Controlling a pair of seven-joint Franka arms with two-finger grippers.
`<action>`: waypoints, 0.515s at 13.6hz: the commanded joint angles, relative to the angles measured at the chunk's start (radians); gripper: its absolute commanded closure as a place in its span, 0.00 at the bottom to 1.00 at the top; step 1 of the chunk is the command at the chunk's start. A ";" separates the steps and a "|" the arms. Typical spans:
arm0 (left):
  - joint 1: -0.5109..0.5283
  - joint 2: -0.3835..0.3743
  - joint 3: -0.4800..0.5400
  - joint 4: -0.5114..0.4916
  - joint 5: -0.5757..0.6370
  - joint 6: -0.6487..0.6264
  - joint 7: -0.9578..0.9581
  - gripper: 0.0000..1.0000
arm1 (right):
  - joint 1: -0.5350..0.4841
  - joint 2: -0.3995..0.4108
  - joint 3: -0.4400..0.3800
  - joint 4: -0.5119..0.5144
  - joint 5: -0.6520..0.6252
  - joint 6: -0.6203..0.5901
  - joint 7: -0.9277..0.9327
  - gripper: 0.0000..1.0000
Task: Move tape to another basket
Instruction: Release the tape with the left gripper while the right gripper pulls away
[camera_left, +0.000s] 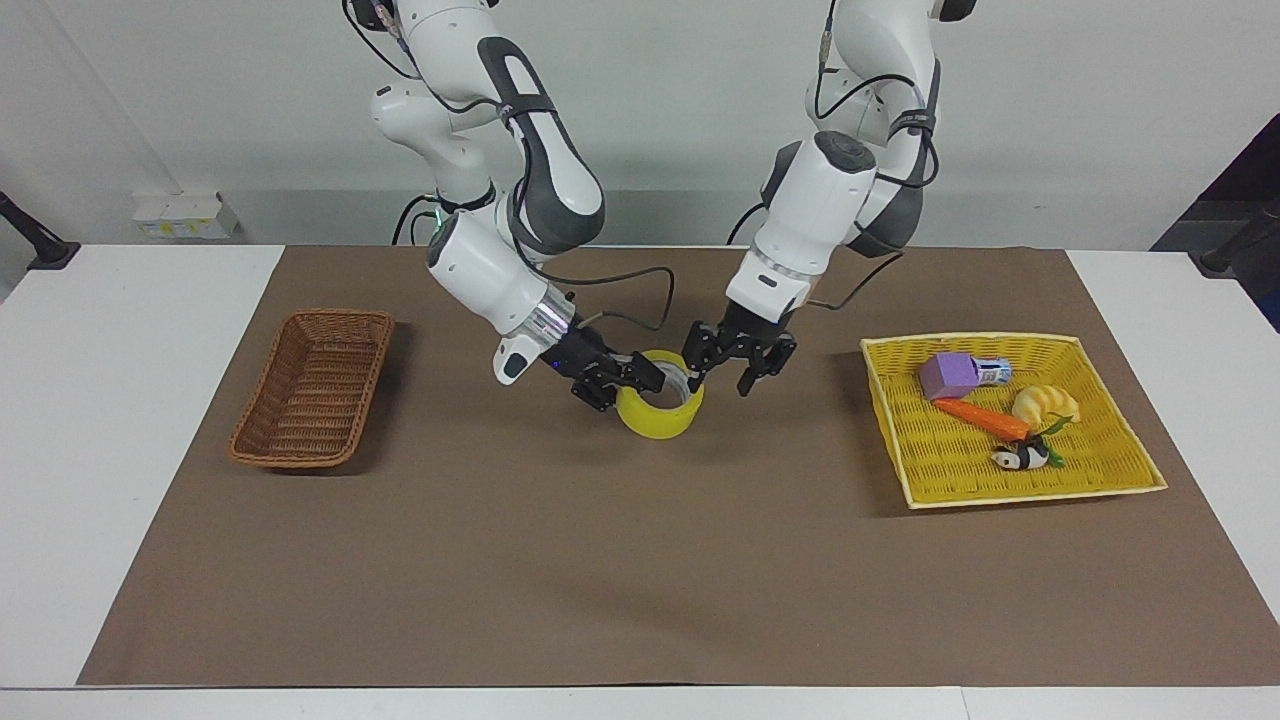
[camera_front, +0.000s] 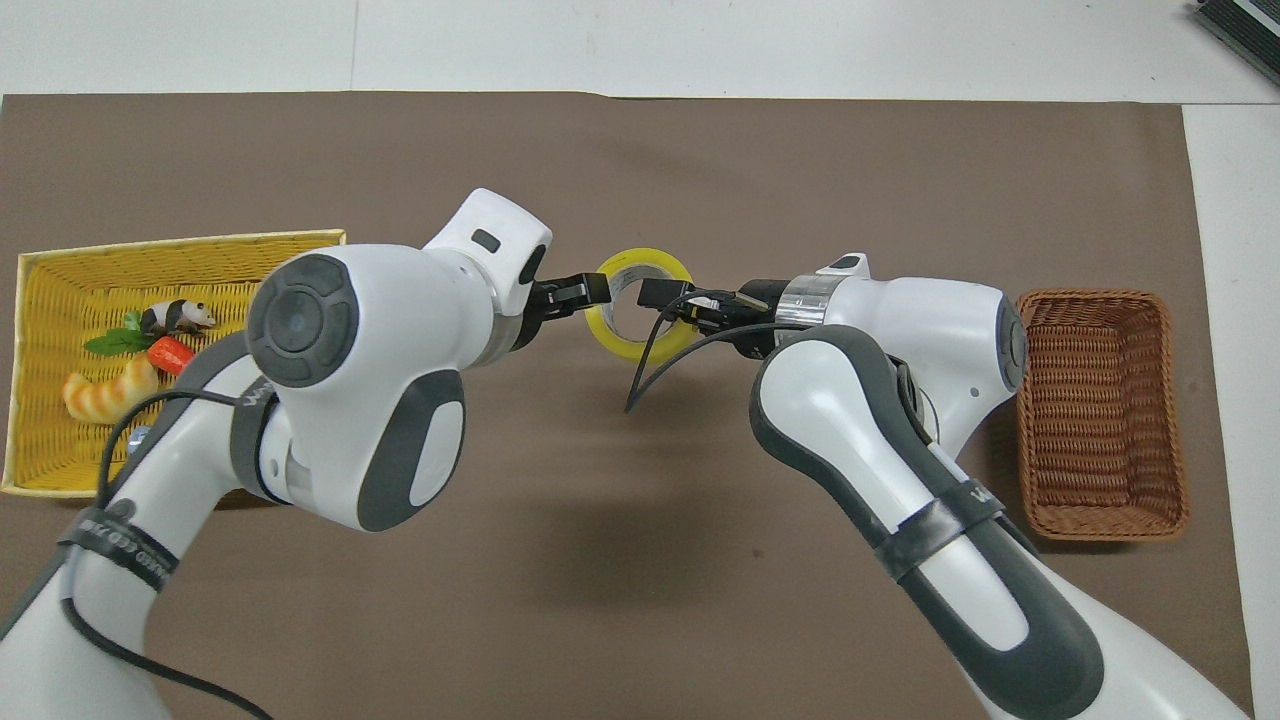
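Note:
The yellow tape roll (camera_left: 655, 420) hangs a little above the brown mat at mid-table, its hole facing up; the overhead view shows it as a ring (camera_front: 605, 335). My right gripper (camera_left: 635, 378) is shut on the roll's rim on the side toward the brown basket, as the overhead view also shows (camera_front: 662, 296). My left gripper (camera_left: 722, 372) is open and empty just beside the roll, toward the yellow basket, and apart from it (camera_front: 572, 292). The narrow brown wicker basket (camera_left: 315, 385) stands empty at the right arm's end of the table (camera_front: 1100, 400).
A flat yellow basket (camera_left: 950, 470) at the left arm's end holds a purple box (camera_left: 948, 374), a carrot (camera_left: 982, 418), a croissant toy (camera_left: 1045, 403) and a panda figure (camera_left: 1018, 458). A black cable hangs from the right wrist (camera_front: 650, 360).

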 joint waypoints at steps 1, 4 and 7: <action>0.073 -0.078 -0.002 -0.008 -0.005 -0.126 0.122 0.00 | 0.024 -0.001 0.000 -0.006 -0.157 0.010 0.144 1.00; 0.183 -0.103 -0.001 -0.007 0.001 -0.184 0.322 0.00 | 0.023 0.000 -0.001 -0.009 -0.288 -0.006 0.222 1.00; 0.283 -0.103 -0.001 0.031 0.116 -0.218 0.482 0.00 | 0.008 0.000 -0.010 -0.014 -0.384 -0.036 0.286 1.00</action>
